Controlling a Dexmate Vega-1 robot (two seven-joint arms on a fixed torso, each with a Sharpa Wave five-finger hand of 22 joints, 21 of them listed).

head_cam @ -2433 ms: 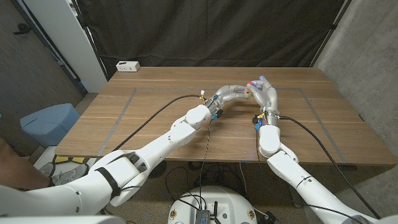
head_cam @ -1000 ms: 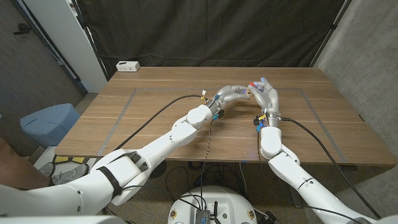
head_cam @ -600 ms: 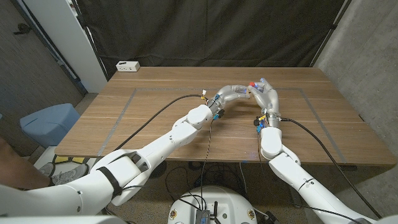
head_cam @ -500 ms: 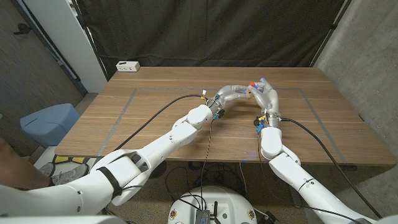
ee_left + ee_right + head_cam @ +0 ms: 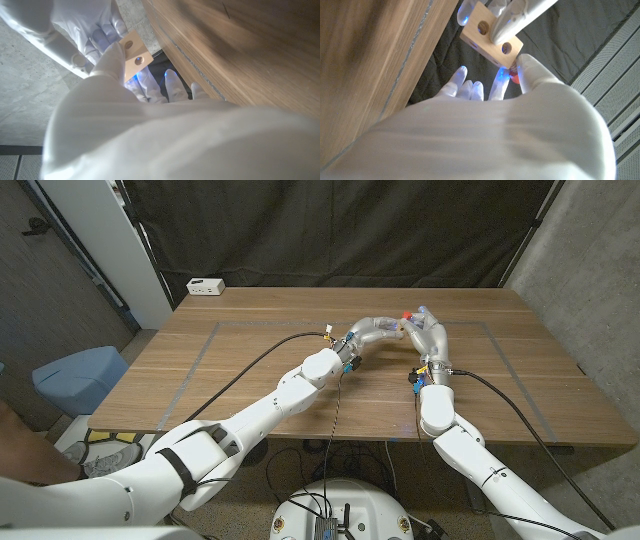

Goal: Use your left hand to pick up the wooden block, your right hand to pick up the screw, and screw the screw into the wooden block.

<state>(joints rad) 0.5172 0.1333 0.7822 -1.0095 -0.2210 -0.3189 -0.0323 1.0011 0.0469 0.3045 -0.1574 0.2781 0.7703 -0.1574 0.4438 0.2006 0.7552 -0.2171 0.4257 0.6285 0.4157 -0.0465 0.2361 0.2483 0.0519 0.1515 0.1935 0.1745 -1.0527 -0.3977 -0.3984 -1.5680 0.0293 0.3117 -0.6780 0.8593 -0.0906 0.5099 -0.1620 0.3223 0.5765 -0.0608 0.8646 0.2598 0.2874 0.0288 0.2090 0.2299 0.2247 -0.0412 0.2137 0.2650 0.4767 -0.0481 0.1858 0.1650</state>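
Now threading screw into block
My left robot hand [image 5: 107, 67] holds the wooden block [image 5: 491, 36]; my right robot hand [image 5: 520, 95] pinches the red screw [image 5: 514, 78], which may miss its hole if tilted.

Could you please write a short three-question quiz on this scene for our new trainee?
1. True or false: the wooden block lies on the table.
2. Which hand holds the block? A) left hand B) right hand
3. Fill in: the block's face in the right wrist view shows two round ___.

Key: 1 false, it is held up off the table; 2 A; 3 holes.
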